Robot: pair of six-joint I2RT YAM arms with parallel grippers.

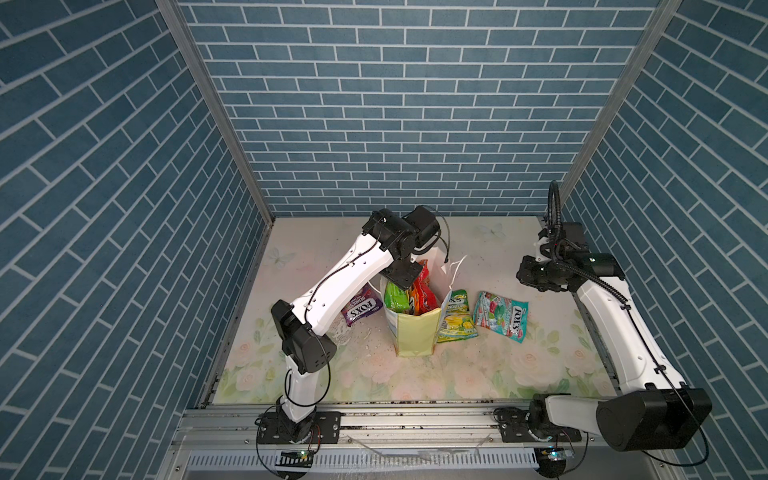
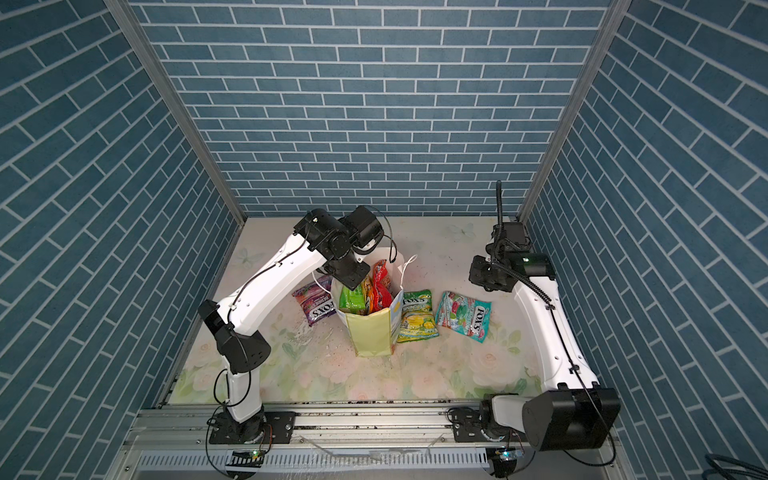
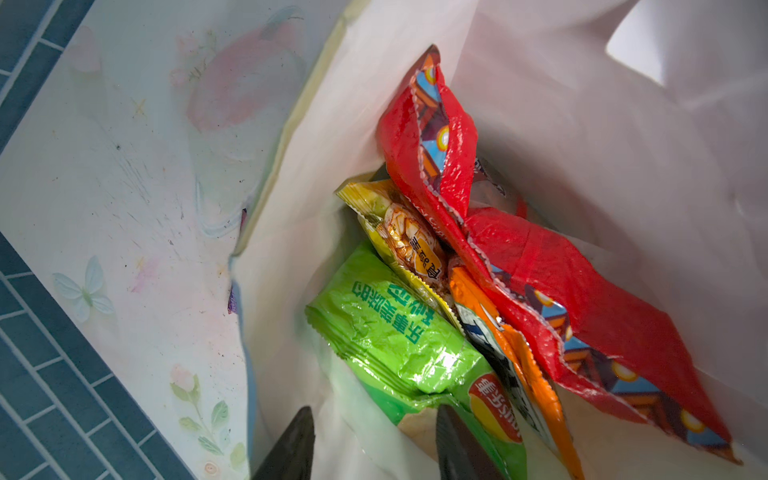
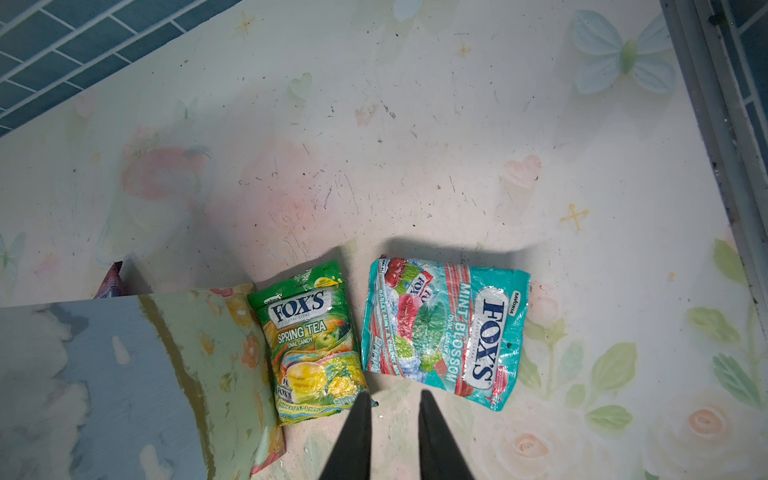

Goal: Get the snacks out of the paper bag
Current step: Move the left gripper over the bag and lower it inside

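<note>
Floral counter [image 1: 498,365], blue brick walls [image 1: 395,104]. Paper bag [image 1: 415,332]: upright, pale yellow, snacks [image 1: 419,295] protruding. Left claw [image 3: 374,449] dipped inside, half-open over green chip bag [image 3: 399,340]; right claw [image 4: 392,436] hovering aside, narrowly parted, empty.

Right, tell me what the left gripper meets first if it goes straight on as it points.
Most likely the green chip bag: the left gripper points down into the paper bag, jaws parted, that packet straight ahead. Depth is unclear.
</note>
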